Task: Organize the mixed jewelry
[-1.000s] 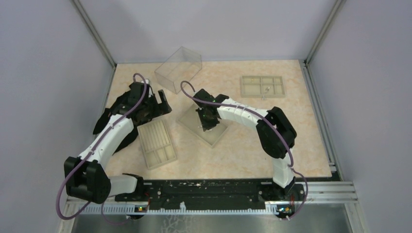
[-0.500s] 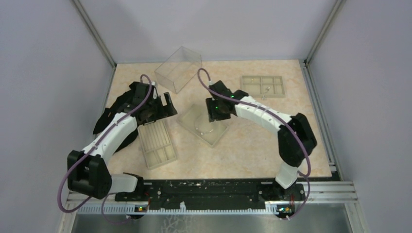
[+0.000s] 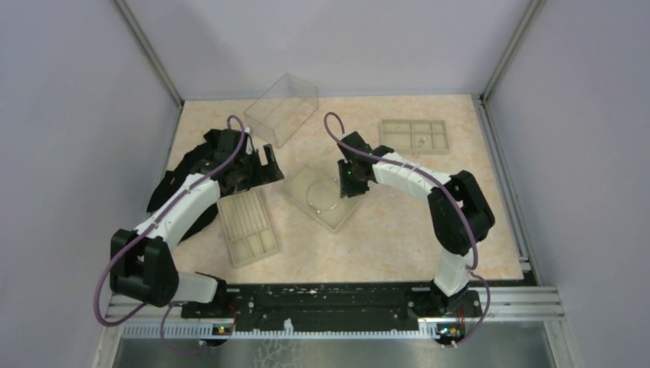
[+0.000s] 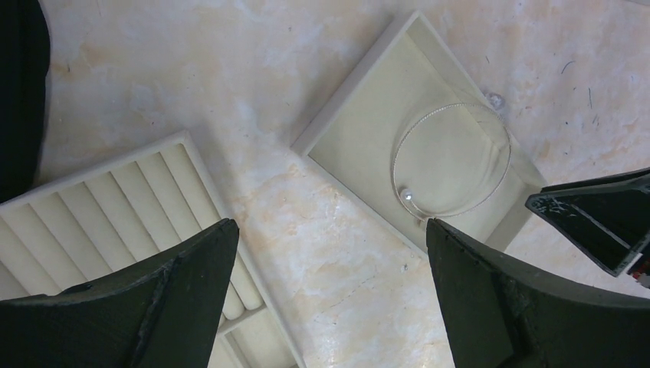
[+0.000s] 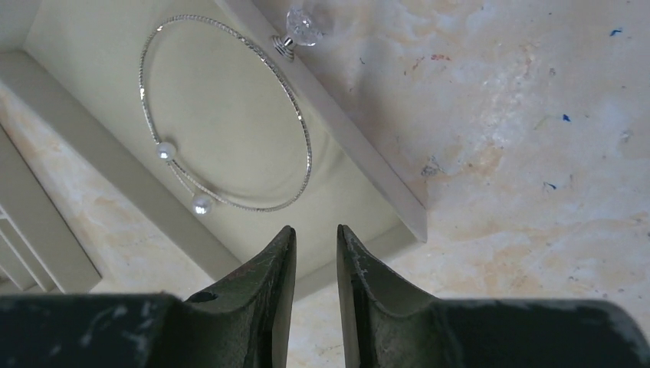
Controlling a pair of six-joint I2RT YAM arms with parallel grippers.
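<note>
Right arm is swinging back and to the right since a second ago, uncovering the hoop. Left arm is edging slightly toward the middle.

- Hoop is lying flat inside the flat tray, two pearl ends near the tray's near wall, clear of both arms.
- Right gripper is hovering over the tray's right corner, fingers almost together with a thin slit, nothing between them. My read: it's retreating to the right and clearing out, so the hoop looks placed.
- Left gripper is hanging spread wide and empty above the bare table between the ridged tray and the flat tray. Probably parked there to keep out of the right arm's way while staying close to both trays.
- Crystal knob is fixed to the outside of the flat tray's far wall. Looks like the tray's own handle.
- Compartment tray is sitting well apart at the far right, with a speck in one cell. Too small to identify.

Hard to see: hoop is barely showing in the top view; ridged tray is getting cut off by the left fingers in the wrist view, and its grooves look bare where visible; clear box contents, if any, aren't readable. Other small pieces aren't showing up anywhere I can confirm.
</note>
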